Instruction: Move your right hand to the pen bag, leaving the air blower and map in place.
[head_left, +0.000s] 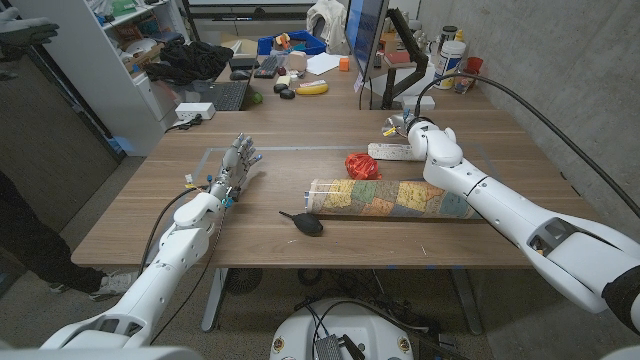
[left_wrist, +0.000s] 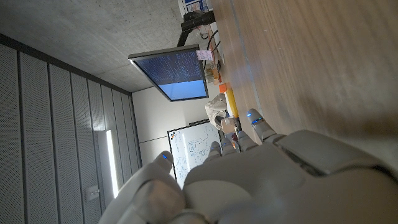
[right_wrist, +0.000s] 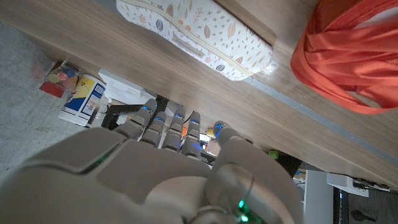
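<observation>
Head view puts the right hand (head_left: 398, 128) just beside the pen bag (head_left: 391, 152), seemingly not touching. Its fingers (right_wrist: 163, 127) hold nothing, loosely apart. Air blower (head_left: 303, 221) and map (head_left: 390, 197) lie untouched.

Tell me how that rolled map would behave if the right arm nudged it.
The rolled map lies on its side as a long tube, so it would probably roll. It looks like paper, likely light and easily dented. The right hand is beyond it, near the pen bag.

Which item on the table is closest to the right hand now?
The pen bag, white and patterned, right beside the right hand. The red cloth, map and air blower lie farther off.
</observation>
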